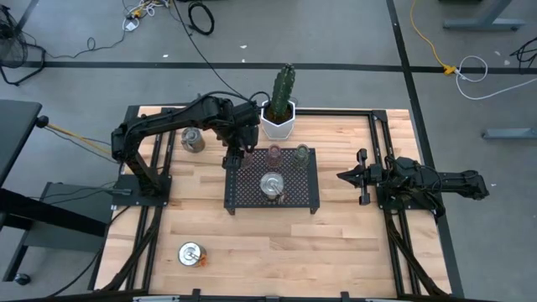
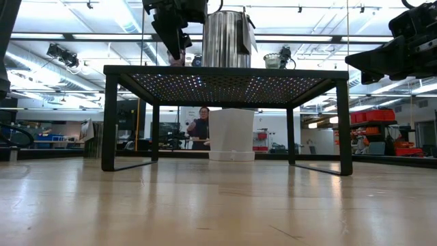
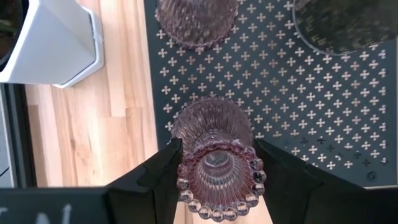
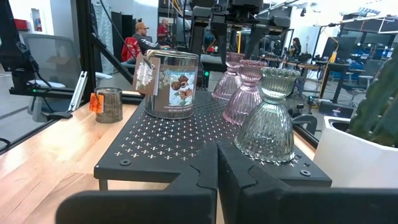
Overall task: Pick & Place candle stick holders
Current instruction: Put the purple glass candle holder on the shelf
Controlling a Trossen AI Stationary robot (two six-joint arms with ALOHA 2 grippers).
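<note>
On the black mesh tray (image 4: 186, 134) stand a silver holder (image 4: 172, 84) with a picture label and three glassy cups: greenish (image 4: 268, 118) nearest, pinkish (image 4: 244, 93), then another (image 4: 229, 78) under the left gripper (image 4: 231, 28). A second silver holder (image 4: 109, 104) sits on the bench (image 4: 56, 162).

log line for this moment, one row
left pincer: around pink glass holder on black mesh tray | right pincer: shut, idle beside tray

Table (image 1: 336, 243): pale wood planks, satin sheen. Tray (image 3: 323, 118): matt black perforated metal. Pinkish holder (image 3: 214, 165): ribbed clear glass, beaded rim. Silver holder (image 4: 173, 84): shiny metal, paper label. Pot (image 3: 56, 43): smooth white, glossy.
</note>
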